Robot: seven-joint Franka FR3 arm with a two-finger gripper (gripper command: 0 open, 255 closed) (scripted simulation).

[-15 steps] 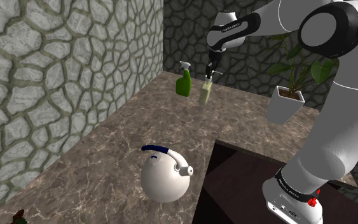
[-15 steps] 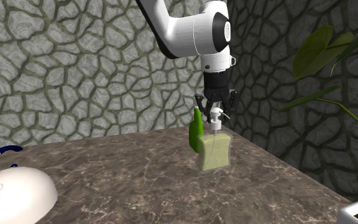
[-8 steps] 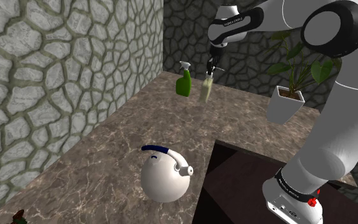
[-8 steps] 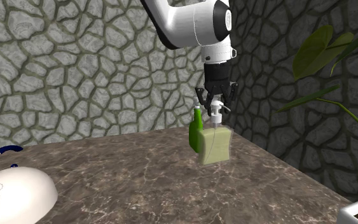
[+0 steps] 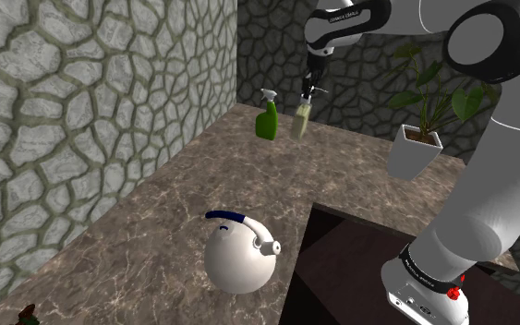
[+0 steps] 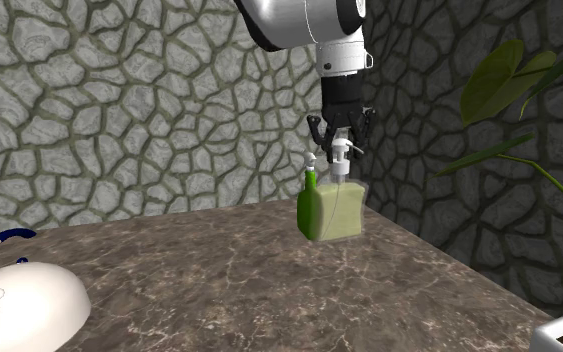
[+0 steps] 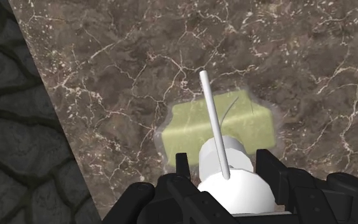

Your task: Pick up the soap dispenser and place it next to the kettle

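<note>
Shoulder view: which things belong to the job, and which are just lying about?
Job:
soap dispenser, hanging from the hand
hand, shut on its pump
kettle

Lying about:
green spray bottle
potted plant

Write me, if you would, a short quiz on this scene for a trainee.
1. True or false: the tool is shut on the soap dispenser at its pump.
2. Relative to the countertop, the dispenser is: A) standing on it; B) hanging above it; C) lying on its side on it.
3. What colour is the spray bottle near the dispenser?
Key: 1 true; 2 B; 3 green.
</note>
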